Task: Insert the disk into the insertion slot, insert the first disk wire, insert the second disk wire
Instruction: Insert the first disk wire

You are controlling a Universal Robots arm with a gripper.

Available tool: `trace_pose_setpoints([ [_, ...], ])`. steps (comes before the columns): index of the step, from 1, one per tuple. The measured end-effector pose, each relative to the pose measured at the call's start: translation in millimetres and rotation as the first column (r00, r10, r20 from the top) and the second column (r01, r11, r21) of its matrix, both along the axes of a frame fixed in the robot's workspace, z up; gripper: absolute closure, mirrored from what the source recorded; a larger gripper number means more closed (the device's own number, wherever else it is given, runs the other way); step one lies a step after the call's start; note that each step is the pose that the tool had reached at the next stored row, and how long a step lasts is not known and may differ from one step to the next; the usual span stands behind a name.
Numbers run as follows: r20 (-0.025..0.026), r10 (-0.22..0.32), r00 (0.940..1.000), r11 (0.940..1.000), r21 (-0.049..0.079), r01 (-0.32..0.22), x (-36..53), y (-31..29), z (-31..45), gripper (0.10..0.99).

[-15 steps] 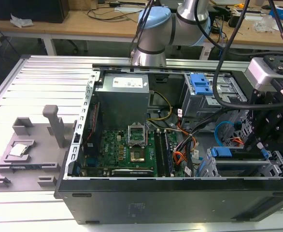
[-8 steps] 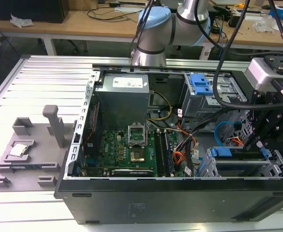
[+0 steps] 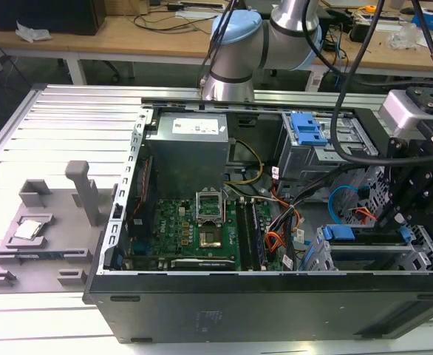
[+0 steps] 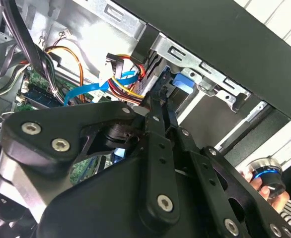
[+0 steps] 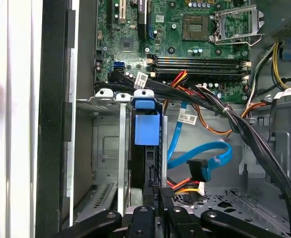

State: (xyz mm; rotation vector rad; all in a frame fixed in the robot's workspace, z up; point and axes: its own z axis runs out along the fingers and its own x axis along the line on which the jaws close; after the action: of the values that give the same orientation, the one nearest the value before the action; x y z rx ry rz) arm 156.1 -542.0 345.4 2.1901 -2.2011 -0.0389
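**Open computer case point(image 3: 202, 303).** The exterior view showed the gripper point(image 3: 385, 222) reaching into the corner bay at the exterior view's right. The first wrist view showed the disk point(image 5: 146, 130) edge-on, its glossy blue plastic carrier standing in the perforated sheet-metal insertion slot point(image 5: 106, 148). Near it lay the looped light blue cable point(image 5: 212, 157) and the orange-red wire bundle point(image 5: 181, 184). The second wrist view showed matte black fingers point(image 4: 155, 134) drawn narrow, clamped on the disk's thin edge.
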Motion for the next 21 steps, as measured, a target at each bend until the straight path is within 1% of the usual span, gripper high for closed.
trace_pose_setpoints([
  [4,0.0000,0.000,1.0000,1.0000,0.000,0.000,0.0,-0.9,-1.2,0.922],
  [14,0.0001,0.000,1.0000,1.0000,0.000,0.000,0.4,-1.1,-8.4,0.922],
  [20,-0.0006,0.000,1.0000,1.0000,0.002,0.000,0.7,-1.1,-9.9,0.922],
  [21,-0.0001,0.000,1.0000,1.0000,0.001,0.000,0.7,-1.1,-10.1,0.847],
])
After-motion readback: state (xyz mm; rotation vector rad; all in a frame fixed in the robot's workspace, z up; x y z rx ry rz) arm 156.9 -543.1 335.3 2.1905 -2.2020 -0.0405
